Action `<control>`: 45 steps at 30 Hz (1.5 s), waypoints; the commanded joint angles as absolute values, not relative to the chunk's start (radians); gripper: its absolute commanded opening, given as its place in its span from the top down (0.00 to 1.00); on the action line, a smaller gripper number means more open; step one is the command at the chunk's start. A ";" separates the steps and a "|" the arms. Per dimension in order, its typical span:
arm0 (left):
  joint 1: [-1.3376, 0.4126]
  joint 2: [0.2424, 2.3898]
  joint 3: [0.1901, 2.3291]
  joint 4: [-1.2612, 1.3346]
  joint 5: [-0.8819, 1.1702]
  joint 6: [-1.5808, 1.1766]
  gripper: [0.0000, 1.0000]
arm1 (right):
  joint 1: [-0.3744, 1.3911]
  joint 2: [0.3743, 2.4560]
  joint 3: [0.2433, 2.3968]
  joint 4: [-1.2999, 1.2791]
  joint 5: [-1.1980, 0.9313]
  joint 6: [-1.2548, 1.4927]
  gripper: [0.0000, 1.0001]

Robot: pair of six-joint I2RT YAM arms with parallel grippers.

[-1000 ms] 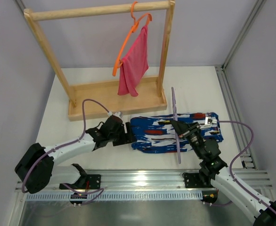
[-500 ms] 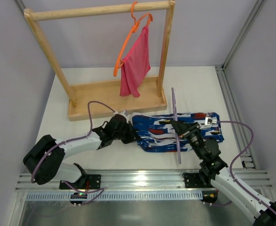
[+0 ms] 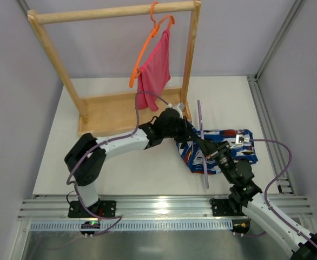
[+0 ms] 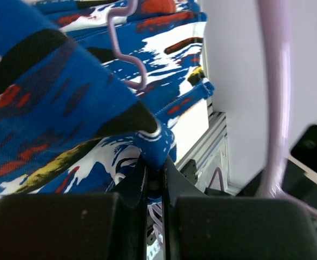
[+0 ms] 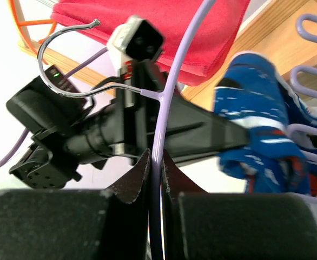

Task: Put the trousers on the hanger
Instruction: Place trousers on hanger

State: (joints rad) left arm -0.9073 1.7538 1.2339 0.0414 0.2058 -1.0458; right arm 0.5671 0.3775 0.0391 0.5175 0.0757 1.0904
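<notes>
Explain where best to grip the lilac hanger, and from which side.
Grip the hanger by the thin bar below its hook, from the near side, as the right gripper does. It stands on edge, so jaws pinch it squarely, leaving its opening free for the trousers.

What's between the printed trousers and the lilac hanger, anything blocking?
Nothing visible. The left claw is shut on an edge of the blue, white, red and black print fabric trousers, right beside the thin lilac plastic hanger that the right claw clamps. The wooden rack stands behind, out of the path.
</notes>
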 commanded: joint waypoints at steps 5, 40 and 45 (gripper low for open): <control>-0.923 1.905 1.308 0.199 0.293 -1.166 0.99 | 0.568 0.376 -0.183 0.568 0.087 1.037 0.96; -0.861 1.729 1.075 0.224 0.304 -1.124 0.43 | 0.568 0.495 -0.186 0.584 0.110 0.968 0.96; -0.845 1.687 1.046 0.256 0.334 -1.066 0.40 | 0.566 0.483 -0.184 0.561 0.110 0.966 0.96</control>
